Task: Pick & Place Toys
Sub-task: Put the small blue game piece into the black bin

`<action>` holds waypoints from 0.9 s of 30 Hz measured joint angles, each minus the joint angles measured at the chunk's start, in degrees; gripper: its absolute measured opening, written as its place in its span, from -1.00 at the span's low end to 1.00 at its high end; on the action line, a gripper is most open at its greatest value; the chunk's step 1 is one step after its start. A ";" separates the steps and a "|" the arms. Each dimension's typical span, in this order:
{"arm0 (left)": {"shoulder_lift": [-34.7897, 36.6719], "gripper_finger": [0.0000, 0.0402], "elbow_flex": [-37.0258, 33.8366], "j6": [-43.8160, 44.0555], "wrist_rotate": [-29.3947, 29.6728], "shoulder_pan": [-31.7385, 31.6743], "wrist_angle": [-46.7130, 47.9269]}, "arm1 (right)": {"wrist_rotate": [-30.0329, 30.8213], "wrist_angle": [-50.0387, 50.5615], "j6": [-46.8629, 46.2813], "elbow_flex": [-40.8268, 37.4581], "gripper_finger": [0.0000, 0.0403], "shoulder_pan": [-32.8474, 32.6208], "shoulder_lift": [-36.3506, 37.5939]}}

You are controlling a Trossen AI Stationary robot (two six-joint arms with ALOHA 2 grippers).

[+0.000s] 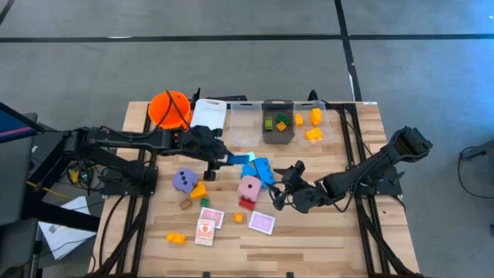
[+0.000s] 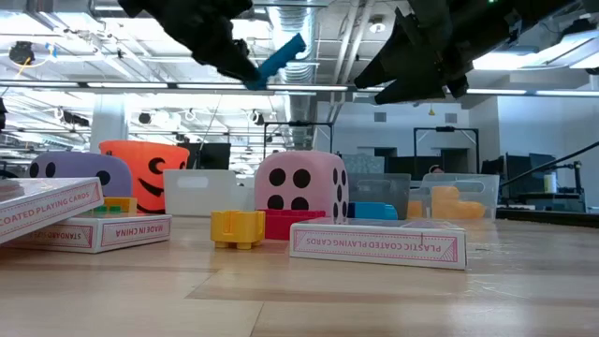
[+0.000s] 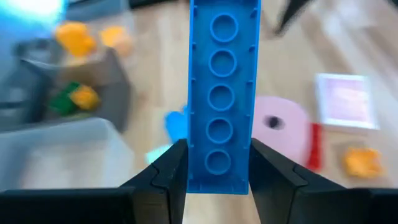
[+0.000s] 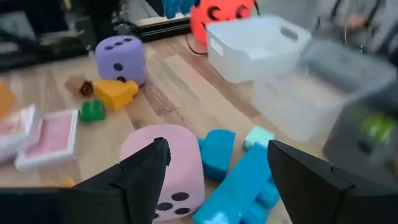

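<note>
My left gripper is shut on a long blue brick, lifted well above the table in the low view. My right gripper hovers open and empty over the pink dotted die and a heap of blue bricks; its fingers touch neither. The pink die rests on the table next to a red brick. The purple die stands at the left with a yellow brick beside it. Card packs lie near the front edge. My left gripper pinches the long blue brick between its two fingers, on its two long sides at the end nearest the wrist. The brick runs straight on ahead of the fingers, its hollow underside with round tubes toward the camera. It is clear of the table.
Along the far edge stand an orange bucket, a white bin, a clear bin, a dark bin with green and yellow bricks and a clear bin with yellow and orange bricks. An orange brick lies at the front left.
</note>
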State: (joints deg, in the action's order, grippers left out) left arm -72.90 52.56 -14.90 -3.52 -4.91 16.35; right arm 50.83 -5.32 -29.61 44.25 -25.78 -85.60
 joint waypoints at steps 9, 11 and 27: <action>-1.14 -0.37 -0.07 5.54 -10.17 0.46 3.75 | -4.80 -11.62 41.82 0.02 0.35 -0.50 0.00; -1.14 -0.37 -0.07 7.35 -10.47 0.46 3.79 | -5.40 -13.81 48.24 0.02 0.35 -0.35 0.00; -2.89 -0.37 0.04 13.55 -11.44 2.14 2.24 | -16.94 -24.03 70.12 0.02 0.35 7.21 0.00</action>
State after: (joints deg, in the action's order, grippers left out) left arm -75.79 52.60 -1.35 -14.97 -2.77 18.58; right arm 33.89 -29.35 40.52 44.27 -18.57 -85.60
